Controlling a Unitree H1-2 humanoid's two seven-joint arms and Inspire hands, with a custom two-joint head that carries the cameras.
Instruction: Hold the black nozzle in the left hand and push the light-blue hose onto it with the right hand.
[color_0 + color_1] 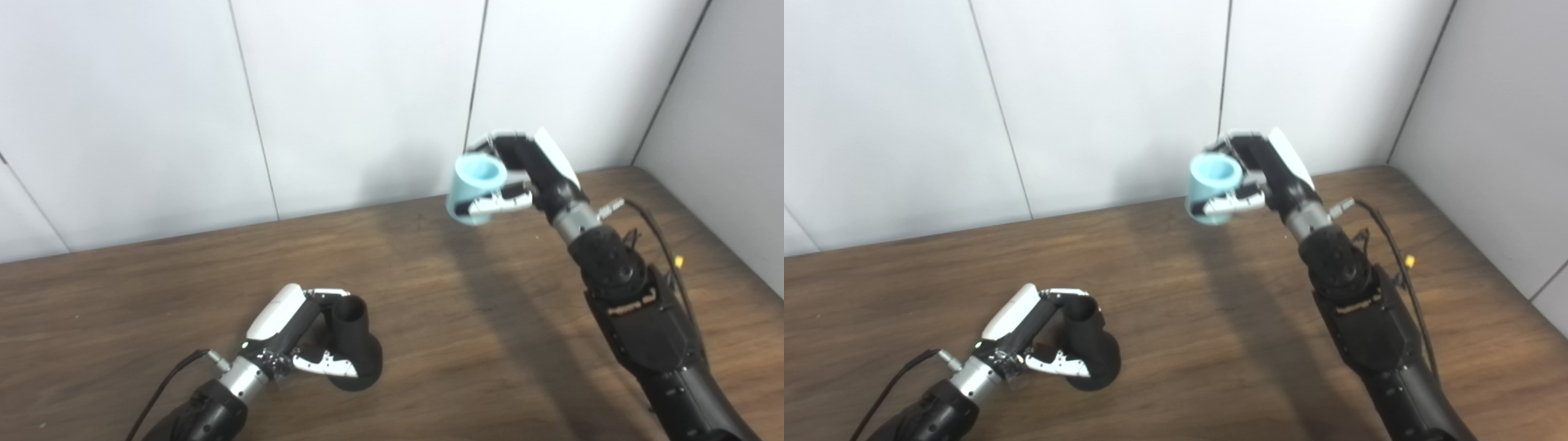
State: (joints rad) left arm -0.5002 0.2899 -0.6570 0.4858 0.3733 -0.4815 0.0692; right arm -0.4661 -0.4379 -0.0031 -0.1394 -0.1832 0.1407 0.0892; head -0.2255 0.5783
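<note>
The black nozzle stands on the wooden table at the lower left, its narrow open neck pointing up. My left hand is shut on the nozzle, fingers around its neck and thumb against its wide base. My right hand is raised high above the table's far right and is shut on the light-blue hose, a short tube with its open end facing up and toward me. The hose is well apart from the nozzle, up and to the right of it. Both also show in the right eye view: nozzle, hose.
White wall panels stand along the table's far edge and a grey wall on the right. A cable with a yellow tag runs beside my right forearm.
</note>
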